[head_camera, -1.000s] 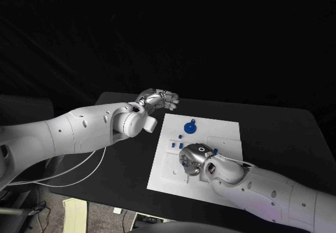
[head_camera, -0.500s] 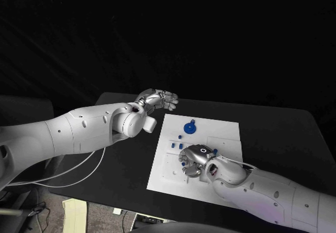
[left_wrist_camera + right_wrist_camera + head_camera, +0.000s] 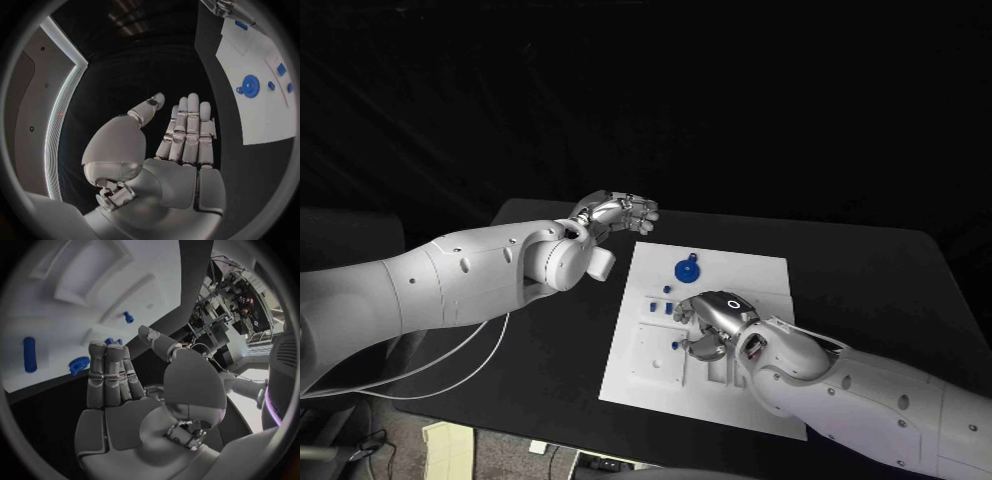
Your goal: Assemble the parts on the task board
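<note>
The board [image 3: 733,275] lies mid-table [image 3: 877,260] with small blue parts [image 3: 664,300] and a blue gear [image 3: 687,269] on it. The right hand [image 3: 711,320] hovers over the board's middle, fingers curled and together, holding nothing. The left hand [image 3: 620,212] hangs beyond the board's far-left corner, empty, fingers extended.

No legible text or labels anywhere

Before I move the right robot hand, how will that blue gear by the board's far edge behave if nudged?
The blue gear lies flat on the task board, so it should slide, not roll. It looks like stiff, light plastic. Its toothed rim may catch fingertips.
</note>
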Action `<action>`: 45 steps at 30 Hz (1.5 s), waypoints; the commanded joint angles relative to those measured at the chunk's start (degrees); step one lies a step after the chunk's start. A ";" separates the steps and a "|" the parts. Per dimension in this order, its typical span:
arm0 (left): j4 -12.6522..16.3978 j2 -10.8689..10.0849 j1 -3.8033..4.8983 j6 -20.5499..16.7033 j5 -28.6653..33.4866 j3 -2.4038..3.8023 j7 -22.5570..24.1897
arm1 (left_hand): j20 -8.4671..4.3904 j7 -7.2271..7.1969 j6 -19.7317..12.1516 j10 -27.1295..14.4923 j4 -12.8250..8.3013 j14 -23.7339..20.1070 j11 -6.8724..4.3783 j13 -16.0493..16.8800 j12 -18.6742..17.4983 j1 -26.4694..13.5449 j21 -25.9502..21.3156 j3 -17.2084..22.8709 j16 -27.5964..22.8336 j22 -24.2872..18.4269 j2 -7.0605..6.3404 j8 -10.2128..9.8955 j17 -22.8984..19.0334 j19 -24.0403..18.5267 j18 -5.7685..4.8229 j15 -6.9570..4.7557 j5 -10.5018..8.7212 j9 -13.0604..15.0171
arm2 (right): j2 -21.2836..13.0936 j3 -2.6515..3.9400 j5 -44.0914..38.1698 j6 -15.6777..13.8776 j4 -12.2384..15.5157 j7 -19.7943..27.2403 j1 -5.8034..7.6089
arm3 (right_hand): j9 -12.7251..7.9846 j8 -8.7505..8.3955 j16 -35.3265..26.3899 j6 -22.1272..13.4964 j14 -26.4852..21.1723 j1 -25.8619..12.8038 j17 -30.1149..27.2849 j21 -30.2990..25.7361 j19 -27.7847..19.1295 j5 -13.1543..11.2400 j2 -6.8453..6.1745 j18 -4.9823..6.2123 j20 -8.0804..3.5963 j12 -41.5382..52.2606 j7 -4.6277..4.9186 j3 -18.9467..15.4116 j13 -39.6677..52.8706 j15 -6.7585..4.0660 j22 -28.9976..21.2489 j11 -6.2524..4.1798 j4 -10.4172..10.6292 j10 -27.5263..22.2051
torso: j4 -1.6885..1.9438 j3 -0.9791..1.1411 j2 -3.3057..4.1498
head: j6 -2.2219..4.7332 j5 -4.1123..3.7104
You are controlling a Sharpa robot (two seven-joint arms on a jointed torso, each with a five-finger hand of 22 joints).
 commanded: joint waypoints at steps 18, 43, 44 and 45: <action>-0.60 0.08 0.07 0.59 0.27 0.02 0.38 | 0.26 -0.12 -0.31 -0.22 0.31 0.42 -0.03 -0.04 0.19 -0.28 -0.35 0.03 -0.45 0.09 -0.11 0.40 0.16 0.26 0.53 0.14 -0.24 -0.07 | -9.54 4.09 -0.38 12.69 2.91 -2.42 6.47 | -0.36 -0.33 0.86 -2.70 -1.86 -1.13 -0.56 -0.54 -1.85 -2.91 -0.68 3.07 0.85 0.70 -3.09 -3.92 -1.33 0.29 1.04 0.38 -0.24 -1.20 | 0.04 0.07 0.04 | 2.32 -3.06; -1.05 0.03 0.06 0.62 0.27 0.01 0.44 | 0.26 -0.14 -0.28 -0.19 0.31 0.46 -0.05 -0.03 0.23 -0.20 -0.38 0.06 -0.57 0.11 -0.13 0.45 0.30 0.26 0.54 0.13 -0.25 -0.07 | -7.99 3.02 -4.61 18.37 -1.20 -2.92 5.58 | 1.06 3.84 1.96 3.61 -2.09 0.07 -1.26 -0.34 -1.82 -5.26 -0.07 3.07 0.87 4.37 -0.79 -1.23 -1.53 -1.29 1.02 -1.23 2.30 3.75 | 0.15 0.01 0.07 | 2.06 -3.36; -1.06 0.03 0.06 0.61 0.27 0.01 0.44 | 0.26 -0.14 -0.28 -0.19 0.31 0.46 -0.05 -0.03 0.23 -0.20 -0.38 0.06 -0.58 0.11 -0.13 0.45 0.31 0.26 0.54 0.13 -0.26 -0.07 | -7.92 3.00 -4.61 18.35 -1.29 -2.90 5.44 | 1.07 3.90 1.95 3.77 -2.11 0.18 -1.31 -0.34 -1.84 -5.27 0.01 3.07 0.86 4.48 -0.86 -1.07 -1.53 -1.37 1.02 -1.31 2.41 3.97 | 0.15 0.01 0.07 | 2.06 -3.36; -1.06 0.03 0.06 0.60 0.27 0.01 0.46 | 0.26 -0.14 -0.28 -0.20 0.32 0.47 -0.05 -0.03 0.23 -0.20 -0.38 0.06 -0.58 0.11 -0.13 0.45 0.31 0.26 0.54 0.13 -0.26 -0.07 | -7.82 2.98 -4.61 18.27 -1.41 -2.87 5.32 | 1.07 3.95 1.95 3.90 -2.12 0.25 -1.36 -0.33 -1.86 -5.28 0.04 3.07 0.86 4.59 -0.91 -0.96 -1.53 -1.43 1.02 -1.38 2.48 4.18 | 0.14 0.02 0.06 | 2.00 -3.36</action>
